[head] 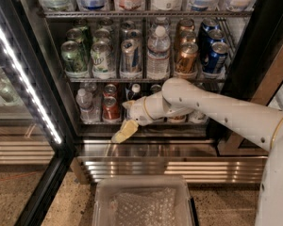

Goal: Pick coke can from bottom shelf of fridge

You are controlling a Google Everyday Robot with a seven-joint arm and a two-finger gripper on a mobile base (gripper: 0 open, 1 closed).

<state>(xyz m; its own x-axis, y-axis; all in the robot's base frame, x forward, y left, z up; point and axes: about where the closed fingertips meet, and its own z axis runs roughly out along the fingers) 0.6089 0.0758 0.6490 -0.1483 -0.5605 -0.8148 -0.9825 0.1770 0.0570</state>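
Note:
The coke can (111,108) is red with a silver top and stands on the bottom shelf (96,122) of the fridge (247,55), second lane from the left. A second red can stands behind it. My gripper (126,118) is just right of the can, at the shelf's front edge. It is open and empty, with one cream finger (124,132) pointing down-left below the shelf edge and the other near the can's top. My white arm (217,109) reaches in from the right and hides the shelf's right lanes.
A small clear bottle (85,105) stands left of the coke can. A dark bottle (134,92) stands behind the gripper. The shelf above holds green, silver, gold and blue cans and a water bottle (158,53). The open glass door with its LED strip (23,79) is at left. A clear tray (144,204) sits below.

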